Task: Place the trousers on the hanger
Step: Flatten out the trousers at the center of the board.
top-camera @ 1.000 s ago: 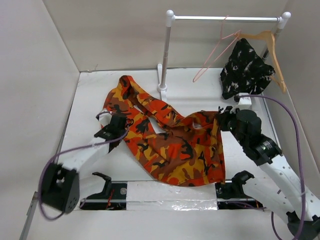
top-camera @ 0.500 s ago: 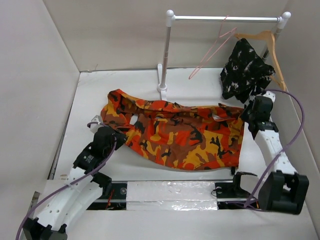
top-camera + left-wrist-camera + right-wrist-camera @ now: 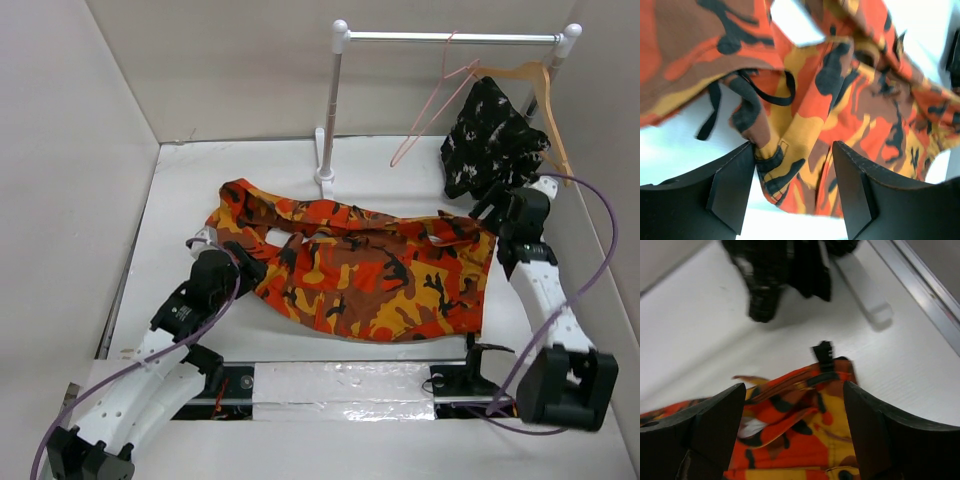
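A second ago the trousers (image 3: 360, 270) lay in a bunched diagonal heap with both arms close over them. Now they are pulled out wide and mostly flat across the middle of the bench (image 3: 180, 200), from centre left to centre right. The arms have swung out to the cloth's two ends. The hanger (image 3: 420, 120), on the rack (image 3: 330, 100) at upper right and well apart from the trousers, hangs at a slightly different angle than half a second ago.

From above, the fingers of the left claw (image 3: 245, 265) and right claw (image 3: 490, 215) are hard to tell from the dark print. The black garment (image 3: 490, 135) covers part of the wooden hanger (image 3: 550, 110).

Only the wrist views settle the claws. The left view, somewhat blurred, shows the left one released, its fingers wide apart. A fold of trousers touches one finger, and a black cord (image 3: 765, 95) loops beyond. The right view shows that claw released too. The trousers' corner, with a black tab (image 3: 824, 352), lies between its fingers unpinched.
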